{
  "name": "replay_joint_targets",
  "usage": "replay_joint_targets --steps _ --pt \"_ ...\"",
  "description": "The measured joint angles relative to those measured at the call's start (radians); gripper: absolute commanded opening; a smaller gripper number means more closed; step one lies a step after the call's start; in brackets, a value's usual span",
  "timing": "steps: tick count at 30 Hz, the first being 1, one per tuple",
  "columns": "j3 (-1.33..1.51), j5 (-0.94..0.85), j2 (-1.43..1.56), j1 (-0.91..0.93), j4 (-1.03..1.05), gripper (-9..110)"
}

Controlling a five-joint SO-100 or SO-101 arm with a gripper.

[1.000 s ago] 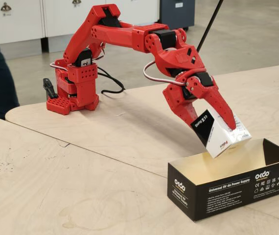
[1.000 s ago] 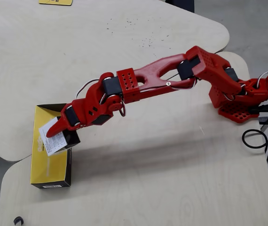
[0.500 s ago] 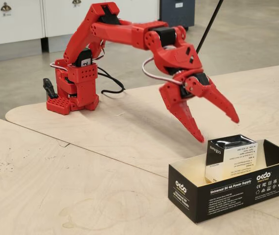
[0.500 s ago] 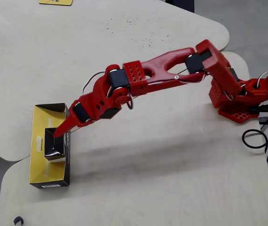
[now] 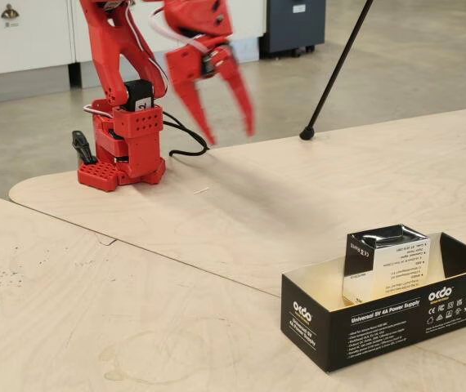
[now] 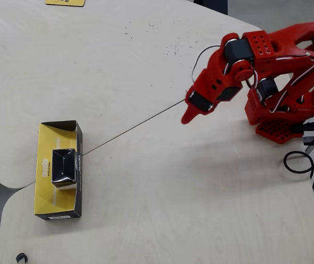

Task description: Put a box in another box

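Note:
The small black-and-white carton [image 5: 386, 265] stands upright inside the long black okdo box [image 5: 380, 322], near its middle. In the overhead view the carton's glossy black top [image 6: 64, 165] shows above the box's yellow floor [image 6: 58, 198]. My red gripper [image 5: 227, 135] hangs in the air near the arm's base, far from both boxes. Its two fingers are spread apart and hold nothing. In the overhead view the gripper [image 6: 188, 116] points down-left, well to the right of the boxes.
The arm's red base [image 5: 123, 155] stands at the table's back edge with a black cable [image 6: 297, 162] beside it. A black tripod leg [image 5: 335, 73] rests on the table behind. A seam [image 6: 129, 129] runs between the table boards. A yellow item [image 6: 64, 2] lies at the far edge.

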Motion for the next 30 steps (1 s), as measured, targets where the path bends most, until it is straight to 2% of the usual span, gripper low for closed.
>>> replay_joint_targets --steps 5,12,30 --pt "0.27 -0.058 0.232 0.025 -0.002 -1" --pt "0.511 -0.207 0.558 0.121 0.012 -1" --pt "0.764 -0.399 0.904 0.186 0.046 -1"
